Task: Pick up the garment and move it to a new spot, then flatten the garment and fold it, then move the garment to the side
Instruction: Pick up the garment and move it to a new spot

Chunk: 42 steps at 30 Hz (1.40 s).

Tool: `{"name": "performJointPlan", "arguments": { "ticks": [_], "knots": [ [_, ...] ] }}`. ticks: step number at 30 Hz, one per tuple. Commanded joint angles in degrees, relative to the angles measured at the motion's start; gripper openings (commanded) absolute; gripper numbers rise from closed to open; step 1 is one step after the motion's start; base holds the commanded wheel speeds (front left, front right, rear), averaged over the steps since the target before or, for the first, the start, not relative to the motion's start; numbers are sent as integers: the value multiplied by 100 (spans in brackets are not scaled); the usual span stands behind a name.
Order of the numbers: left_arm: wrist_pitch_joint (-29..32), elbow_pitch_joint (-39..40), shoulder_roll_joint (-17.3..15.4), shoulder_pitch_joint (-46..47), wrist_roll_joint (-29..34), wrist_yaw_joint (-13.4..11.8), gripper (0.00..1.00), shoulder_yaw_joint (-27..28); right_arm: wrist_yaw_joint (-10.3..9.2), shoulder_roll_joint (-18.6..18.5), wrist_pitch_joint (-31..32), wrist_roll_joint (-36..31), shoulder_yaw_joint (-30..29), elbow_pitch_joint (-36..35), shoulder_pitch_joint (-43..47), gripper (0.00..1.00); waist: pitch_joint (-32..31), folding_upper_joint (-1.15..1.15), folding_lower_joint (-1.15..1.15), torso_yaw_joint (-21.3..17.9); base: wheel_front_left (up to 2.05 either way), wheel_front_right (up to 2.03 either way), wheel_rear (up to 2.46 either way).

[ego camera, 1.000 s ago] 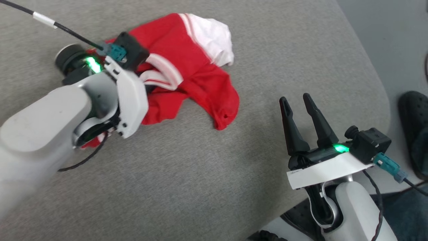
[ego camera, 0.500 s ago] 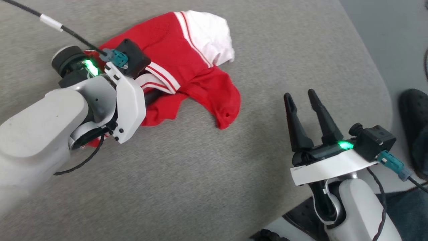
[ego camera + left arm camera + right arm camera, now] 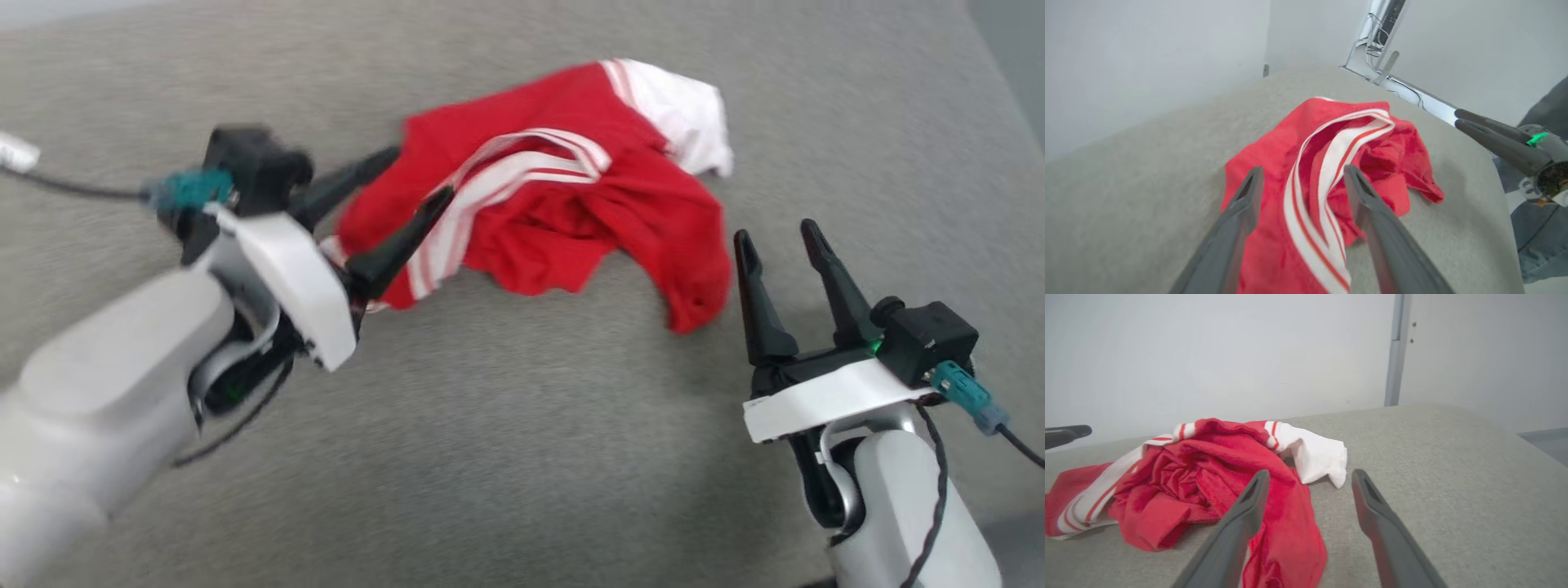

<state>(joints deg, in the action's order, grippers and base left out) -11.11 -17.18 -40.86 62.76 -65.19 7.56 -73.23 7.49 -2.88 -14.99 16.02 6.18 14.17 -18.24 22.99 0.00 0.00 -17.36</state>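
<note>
The garment (image 3: pixel 571 220) is a crumpled red jersey lying on the grey table (image 3: pixel 506 457), with a white sleeve (image 3: pixel 686 122) at its far right. A white-and-red striped trim (image 3: pixel 1331 163) runs across its top. The chest lettering is hidden in the folds. My left gripper (image 3: pixel 420 175) is open, its fingers spread over the garment's left part with the trim between them (image 3: pixel 1303 170). My right gripper (image 3: pixel 775 233) stands open just right of the garment's near red corner, nothing between its fingers (image 3: pixel 1310 473). The garment (image 3: pixel 1208 465) lies left of the right fingers.
The table's rounded right edge (image 3: pixel 1502 196) drops off beside my right gripper (image 3: pixel 1458 118). A person's blue-jeaned leg (image 3: pixel 1539 241) is beyond that edge. A pale wall and a metal post (image 3: pixel 1394 351) stand behind the table. Bare grey cloth lies in front of the garment.
The head camera has shifted. My left gripper, earlier pointed down into the garment, is now higher with both fingers showing open. The garment has changed shape, its striped trim drawn out on top.
</note>
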Motion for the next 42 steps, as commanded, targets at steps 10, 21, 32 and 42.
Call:
{"name": "performJointPlan", "arguments": {
  "ticks": [10, 21, 32, 42],
  "knots": [
    [-411, -855, 558, -2348, -117, -13, 100, 1888, -1, -6, -27, -784, -776, 334, 279, 100, -1150, 0, 0, 1603, 0, 0, 0],
    [-413, -817, 1417, -4689, 1743, -13, 100, 4429, -1, -7, -27, -1115, -1261, 413, 1006, 100, -1801, 0, 0, 2249, 0, 0, 0],
    [-414, 551, 2222, -6568, 3669, -13, 100, 6750, -1, -6, 48, -1143, -1766, 3, 1540, 100, -2079, 0, 0, 2293, 0, 0, 0],
    [-414, 987, 2589, -7013, 4041, -13, 100, 7122, -1, -6, 142, -1057, -1828, -217, 1666, 100, -2039, 0, 0, 2249, 0, 0, 0]
  ]
}}
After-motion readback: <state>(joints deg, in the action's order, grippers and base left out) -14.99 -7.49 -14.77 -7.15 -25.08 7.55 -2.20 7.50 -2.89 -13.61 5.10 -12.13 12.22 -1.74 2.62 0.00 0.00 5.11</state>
